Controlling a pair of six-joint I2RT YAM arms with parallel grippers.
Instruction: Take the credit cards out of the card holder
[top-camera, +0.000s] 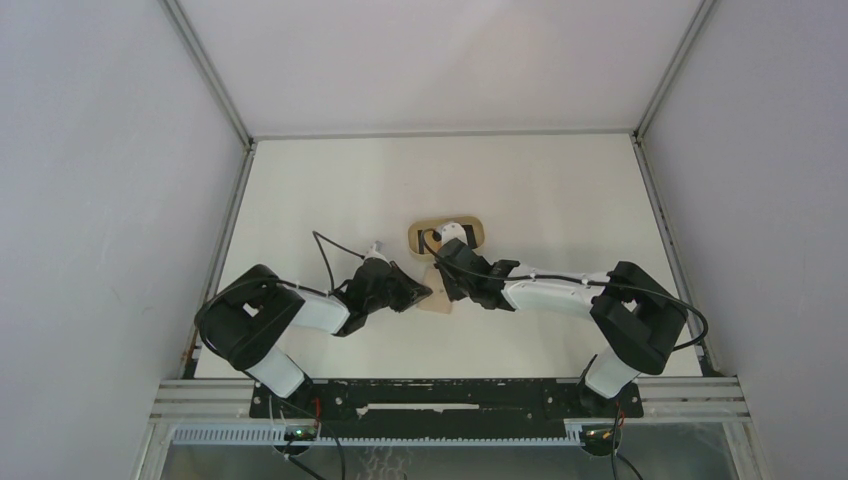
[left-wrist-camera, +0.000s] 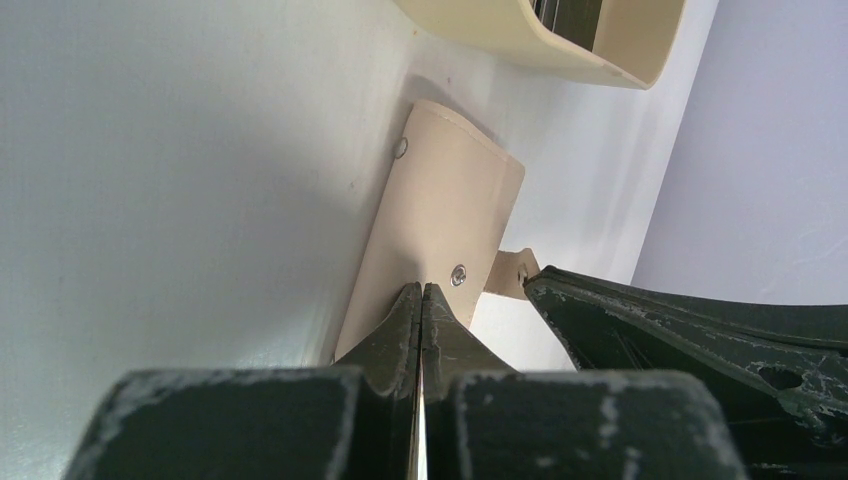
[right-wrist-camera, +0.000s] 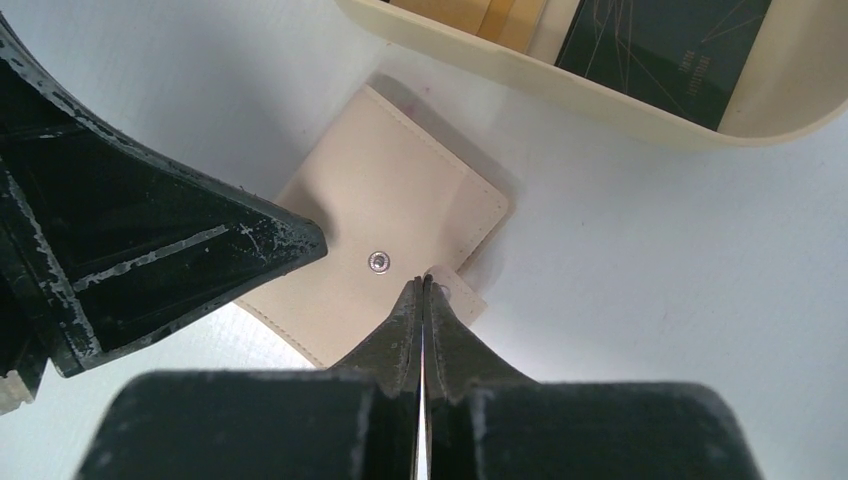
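Wallet (right-wrist-camera: 390, 215) lies on the table (right-wrist-camera: 650, 260), centre frame. Left tool (left-wrist-camera: 422, 290) closed, pressing its face. Right tool (right-wrist-camera: 422, 285) closed, tips touching the tab (right-wrist-camera: 465, 298).

**Three Lenses, One Shared Patch**

Top external: perched above and behind the arm bases, facing down and toward the far wall, distant enough to take in the whole tabletop (top-camera: 330, 180) and both arms. Left wrist: riding just behind the left end effector (left-wrist-camera: 422, 290), skimming low and very near along the card holder (left-wrist-camera: 440, 210). Right wrist: riding behind the right end effector (right-wrist-camera: 424, 285), tilted more steeply downward, equally close. Shared by both wrist views: the card holder, the rim of the tray (right-wrist-camera: 600, 100), and the opposite end effector intruding from one side. Same patch, small, at the overhead view's centre.
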